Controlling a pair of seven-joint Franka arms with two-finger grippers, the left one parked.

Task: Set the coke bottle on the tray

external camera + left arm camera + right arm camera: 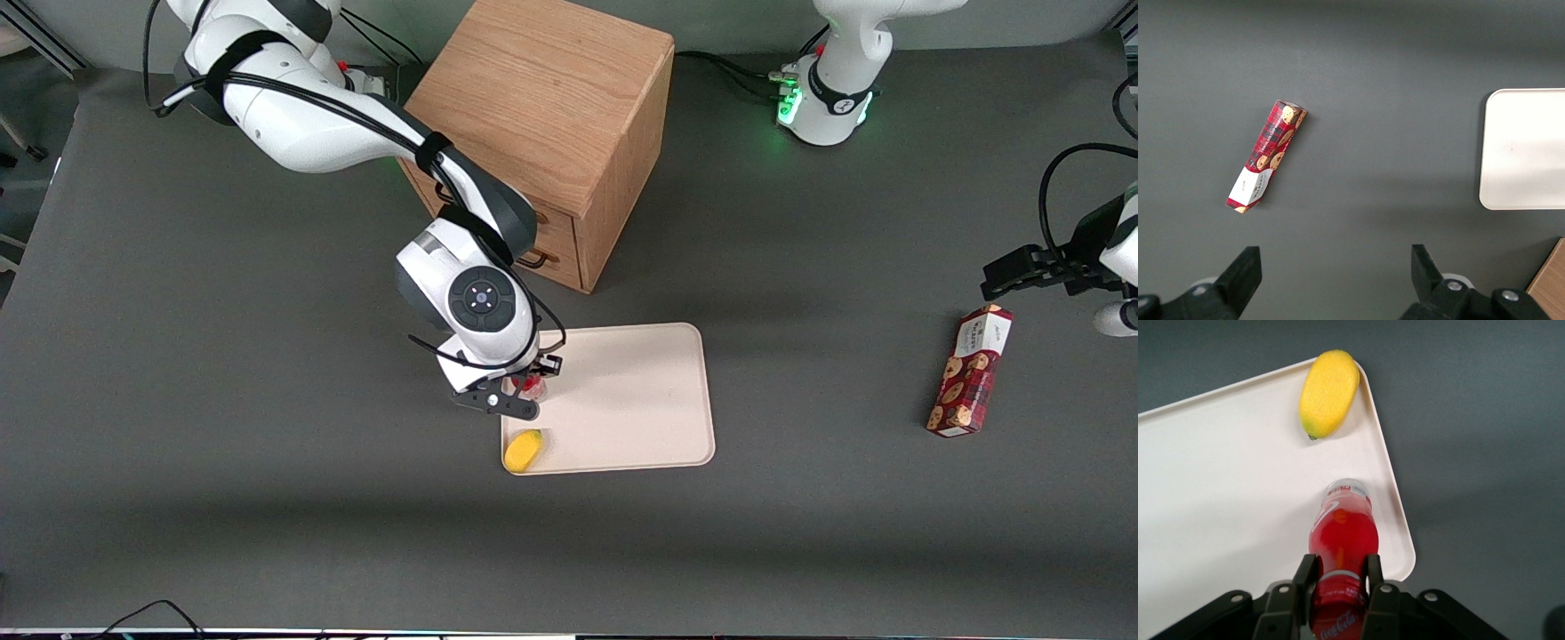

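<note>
Gripper: I see the right arm's gripper (1340, 587) closed on the neck of the small red coke bottle (1342, 537), above the tray edge nearest the working arm.
Bottle: upright, its clear base at the flat beige tray (636, 400); I cannot tell if it touches.
Mango: yellow mango (523, 450) lies on the tray, nearer the front camera than the bottle.
Desk: grey desk (267, 462) carries a wooden drawer cabinet (551, 133).
</note>
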